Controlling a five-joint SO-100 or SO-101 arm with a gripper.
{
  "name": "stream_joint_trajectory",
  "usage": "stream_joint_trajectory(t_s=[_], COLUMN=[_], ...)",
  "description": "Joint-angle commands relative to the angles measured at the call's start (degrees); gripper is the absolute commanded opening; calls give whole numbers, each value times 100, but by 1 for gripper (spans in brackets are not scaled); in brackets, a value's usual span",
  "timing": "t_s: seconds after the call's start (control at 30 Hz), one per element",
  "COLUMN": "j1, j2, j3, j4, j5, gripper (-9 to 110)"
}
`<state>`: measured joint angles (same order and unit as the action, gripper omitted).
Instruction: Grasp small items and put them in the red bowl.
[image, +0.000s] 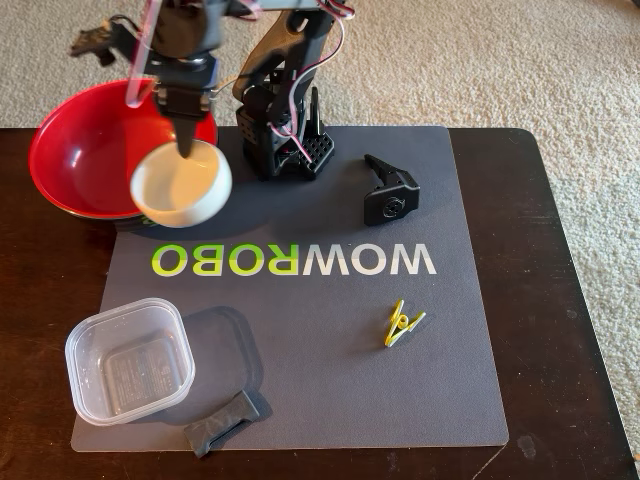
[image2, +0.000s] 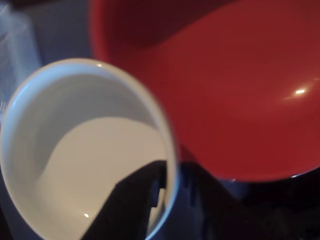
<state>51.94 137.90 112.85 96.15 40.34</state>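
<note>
White and shallow, the round ceramic-looking dish (image: 181, 183) hangs pinched by its rim in the black two-finger gripper (image: 186, 150), its mouth tipped toward the fixed view, overlapping the near-right rim of the large glossy red bowl (image: 75, 150); the bowl looks empty. Still out on the mat, by my reckoning: the clear square plastic tub (image: 129, 360) and dark grey fabric roll (image: 226, 421) well below the bowl; the black plastic clamp part (image: 390, 188) right of it; the yellow-green clothespin (image: 403, 324), long axis slanting up-right.

Black plastic robot arm (image: 285, 60) of blocky printed segments, perforated grid-patterned base (image: 285, 140), pink and white cables looping along its joints, clear translucent piece at the wrist, dark narrow gripper (image: 187, 140) finger (image2: 130, 205), blurred in the wrist view
</note>
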Motion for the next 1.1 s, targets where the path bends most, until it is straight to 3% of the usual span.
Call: stream_joint_trajectory(t_s=[0.0,0.27,0.5,0.63,0.8,1.07], j1=[1169,2505,3305,3366,3287,2610], j2=[-413,-940,-396,-580,-624,97], j3=[-9,114,1652,2048,2048,1600], j4=[-123,-606,-1740,-2338,-2426,-1564], j5=[343,993,2030,2320,2487,2083], gripper=[0,0,0,0,19,21])
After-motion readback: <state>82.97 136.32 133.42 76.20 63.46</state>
